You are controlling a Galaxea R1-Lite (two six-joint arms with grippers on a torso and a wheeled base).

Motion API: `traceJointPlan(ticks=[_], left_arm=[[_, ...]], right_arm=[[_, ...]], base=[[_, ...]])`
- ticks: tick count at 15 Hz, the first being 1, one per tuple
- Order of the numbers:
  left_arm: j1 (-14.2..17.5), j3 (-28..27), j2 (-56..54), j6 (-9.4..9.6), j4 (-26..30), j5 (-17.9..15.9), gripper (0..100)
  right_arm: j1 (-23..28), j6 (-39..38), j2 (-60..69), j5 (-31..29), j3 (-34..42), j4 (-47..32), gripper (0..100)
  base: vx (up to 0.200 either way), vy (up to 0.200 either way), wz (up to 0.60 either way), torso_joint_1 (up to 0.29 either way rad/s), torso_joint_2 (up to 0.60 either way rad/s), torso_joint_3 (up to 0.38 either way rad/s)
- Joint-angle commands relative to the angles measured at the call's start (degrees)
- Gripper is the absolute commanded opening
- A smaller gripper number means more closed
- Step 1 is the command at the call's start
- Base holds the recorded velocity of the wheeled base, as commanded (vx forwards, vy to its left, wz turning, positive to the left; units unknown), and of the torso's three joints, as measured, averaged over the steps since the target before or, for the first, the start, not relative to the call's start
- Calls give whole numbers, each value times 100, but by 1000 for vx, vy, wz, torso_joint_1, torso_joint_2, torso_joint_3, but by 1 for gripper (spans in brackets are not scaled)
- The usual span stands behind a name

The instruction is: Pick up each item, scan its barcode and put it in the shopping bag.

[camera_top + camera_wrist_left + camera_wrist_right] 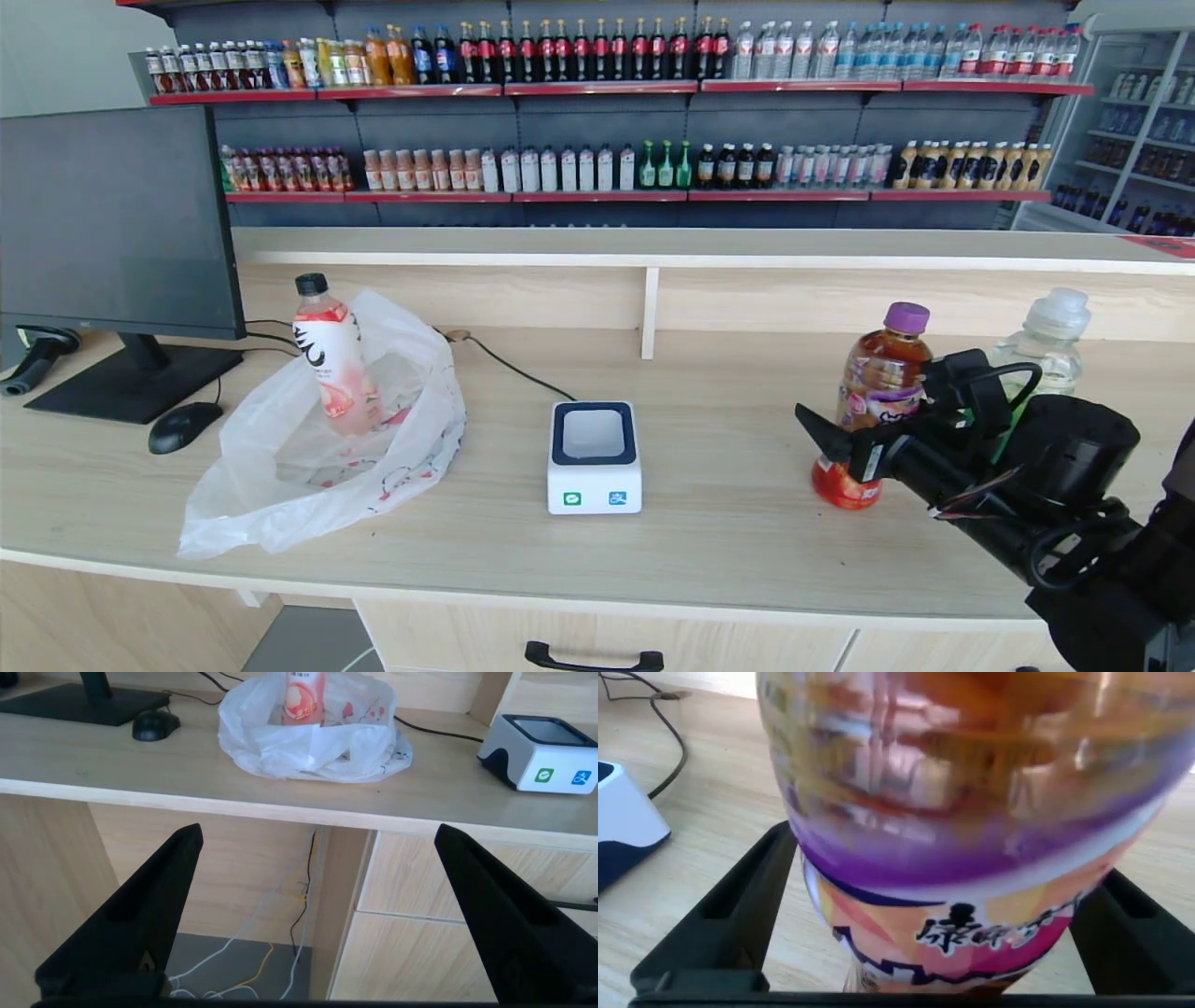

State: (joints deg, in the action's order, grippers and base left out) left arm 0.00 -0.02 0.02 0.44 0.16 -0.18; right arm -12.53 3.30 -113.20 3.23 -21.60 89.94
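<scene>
A tea bottle [878, 392] with a purple cap stands on the counter at the right. My right gripper [868, 397] is open with a finger on either side of its lower half. In the right wrist view the tea bottle [971, 784] sits close up between the black fingers [738, 924]. The white barcode scanner [595, 457] lies mid-counter. Left of it a white shopping bag [280, 467] holds an upright pink drink bottle [331, 364]. My left gripper [318, 833] hangs open and empty below the counter's front edge, facing the shopping bag [318, 747] and scanner [547, 751].
A clear water bottle [1050, 341] stands to the right of the tea bottle. A monitor [112, 224], a mouse [184, 427] and a handheld scanner [33, 359] occupy the counter's left end. A cable [513, 369] runs behind the scanner. A raised ledge [709, 247] borders the back.
</scene>
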Motion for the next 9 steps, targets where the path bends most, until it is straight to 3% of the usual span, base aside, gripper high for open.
traceJointPlan(ticks=[1, 2, 3, 9], left_arm=[[0, -6, -2, 0, 2, 1, 100], [0, 2, -2, -9, 2, 1, 100], [0, -6, -2, 0, 2, 1, 100], [0, -6, -2, -9, 2, 1, 100]], right_arm=[[-30, 21, 9, 2, 16, 6, 100], [-118, 65, 35, 2, 24, 6, 100], [-144, 56, 61, 2, 7, 6, 0], [-127, 12, 193, 2, 42, 6, 0]], base=[[0, 0, 0, 0, 0, 0], [0, 0, 0, 0, 0, 0], [0, 0, 0, 0, 0, 0], [0, 0, 0, 0, 0, 0]])
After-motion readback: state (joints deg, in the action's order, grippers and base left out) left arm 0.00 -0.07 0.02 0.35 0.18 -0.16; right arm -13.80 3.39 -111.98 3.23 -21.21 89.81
